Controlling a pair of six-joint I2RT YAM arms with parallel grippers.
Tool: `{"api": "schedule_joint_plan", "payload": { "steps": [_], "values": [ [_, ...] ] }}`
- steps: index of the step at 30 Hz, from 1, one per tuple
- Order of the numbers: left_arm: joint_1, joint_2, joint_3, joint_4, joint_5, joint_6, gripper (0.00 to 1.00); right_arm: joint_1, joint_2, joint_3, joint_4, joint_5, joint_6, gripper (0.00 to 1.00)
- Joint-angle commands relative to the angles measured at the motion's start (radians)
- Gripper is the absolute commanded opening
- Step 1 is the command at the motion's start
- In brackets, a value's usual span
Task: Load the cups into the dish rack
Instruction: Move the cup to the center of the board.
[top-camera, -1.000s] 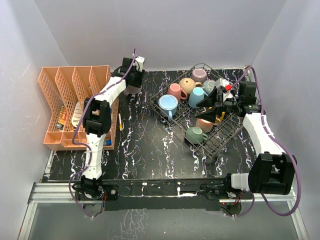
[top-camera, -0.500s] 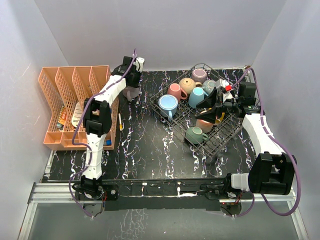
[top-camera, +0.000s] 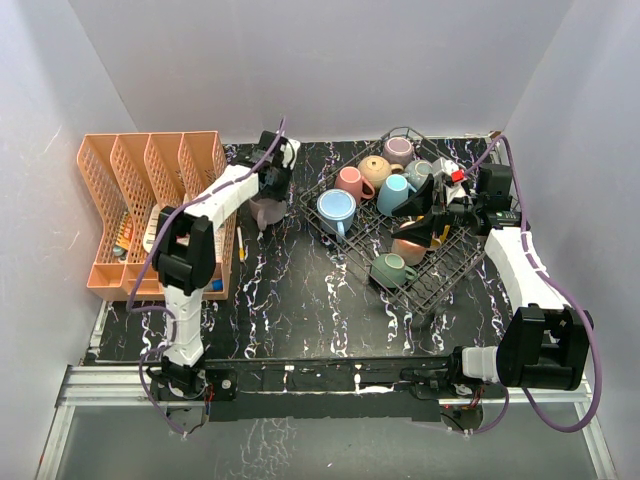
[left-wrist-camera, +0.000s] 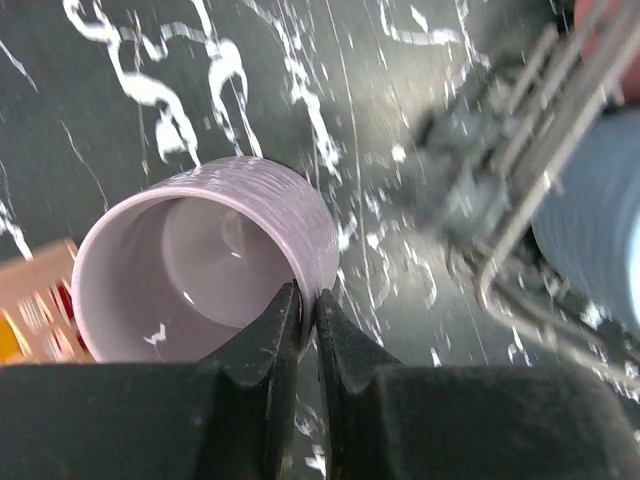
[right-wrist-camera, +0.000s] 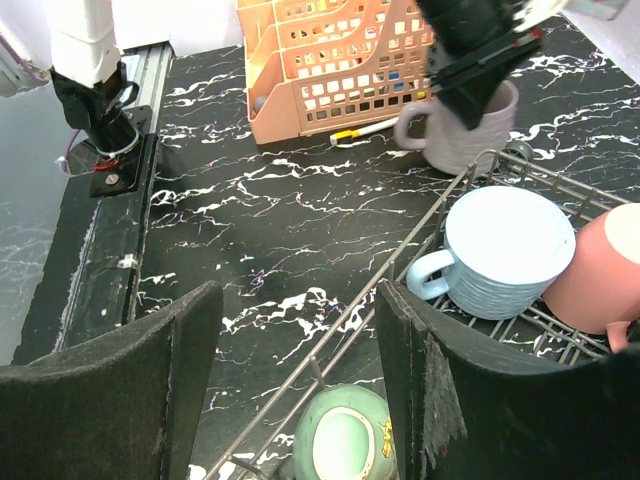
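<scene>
Left hand (left-wrist-camera: 307, 300) clamps the near rim of a glossy mauve ceramic mug (left-wrist-camera: 200, 250), held upright just beside the dark grey wire dish rack (top-camera: 455, 268), which lies to its right. The right hand (right-wrist-camera: 298, 300) hovers open-jawed over the rack.

The left arm (top-camera: 225, 185) and right arm (top-camera: 515, 255) are white links with black joints, each trailing purple cables (top-camera: 150, 270).
</scene>
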Motion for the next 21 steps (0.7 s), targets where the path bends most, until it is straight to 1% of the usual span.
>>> {"api": "schedule_joint_plan", "payload": {
  "steps": [1,6,8,11,15,17,21],
  "values": [
    [-0.039,-0.239,-0.168,0.001,-0.054,-0.104,0.00,-0.007,-0.031,-0.006,0.068,-0.034,0.024,0.64],
    [-0.097,-0.419,-0.420,0.073,-0.025,-0.216,0.00,-0.005,-0.029,-0.013,0.081,-0.034,0.035,0.64],
    [-0.125,-0.473,-0.486,0.097,-0.037,-0.259,0.00,-0.004,-0.026,-0.015,0.087,-0.036,0.040,0.64],
    [-0.169,-0.525,-0.553,0.103,-0.089,-0.301,0.00,-0.005,-0.021,-0.017,0.097,-0.035,0.049,0.64],
    [-0.201,-0.540,-0.598,0.085,-0.147,-0.345,0.01,-0.004,-0.019,-0.021,0.108,-0.034,0.058,0.64],
    [-0.212,-0.531,-0.599,0.062,-0.159,-0.357,0.05,-0.004,-0.020,-0.025,0.113,-0.028,0.064,0.64],
    [-0.243,-0.517,-0.591,0.029,-0.201,-0.377,0.22,-0.005,-0.022,-0.032,0.118,-0.021,0.065,0.64]
  ]
}}
